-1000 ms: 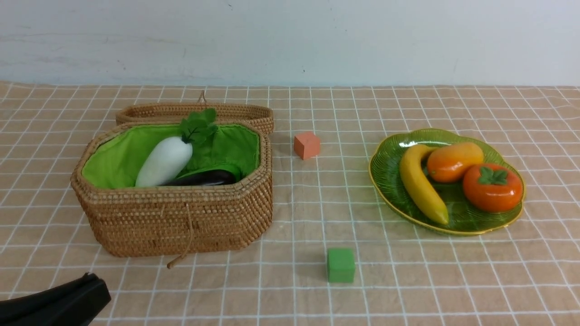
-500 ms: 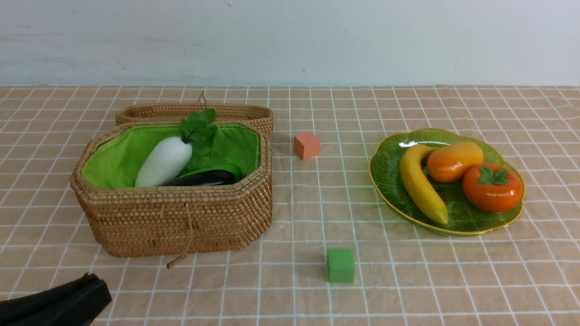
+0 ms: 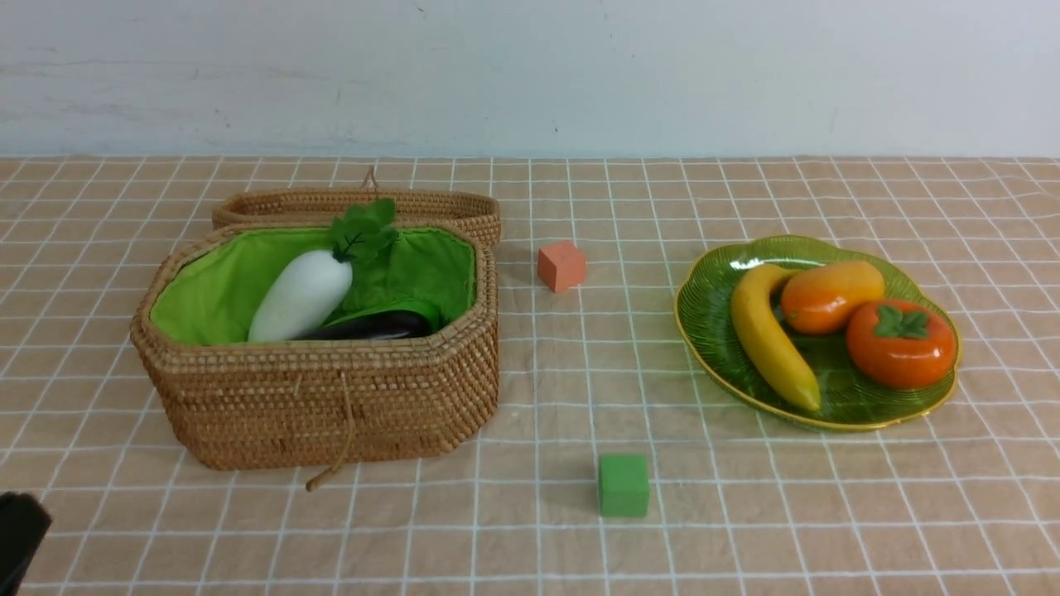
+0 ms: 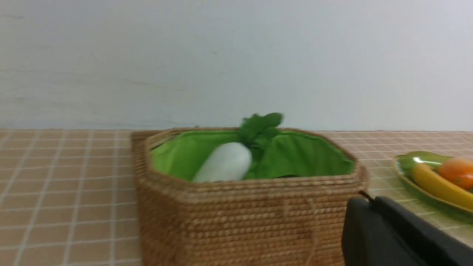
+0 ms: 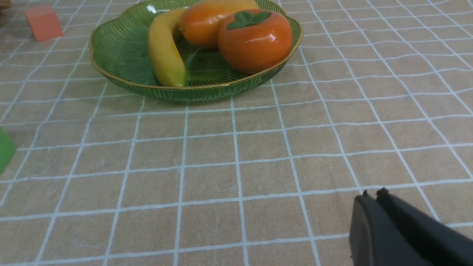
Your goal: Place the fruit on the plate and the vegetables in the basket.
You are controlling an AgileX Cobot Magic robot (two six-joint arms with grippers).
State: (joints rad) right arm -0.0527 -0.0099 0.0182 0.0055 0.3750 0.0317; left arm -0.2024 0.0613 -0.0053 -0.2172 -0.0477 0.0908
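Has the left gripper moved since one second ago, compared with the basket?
Yes. The left gripper has pulled back toward the robot's left, farther from the basket, which stayed put; only its tip shows now.

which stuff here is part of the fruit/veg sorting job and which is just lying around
Part of the job:
- banana, mango, persimmon, all on the plate
- radish and eggplant, in the basket

Just lying about:
- orange-pink cube
- green cube
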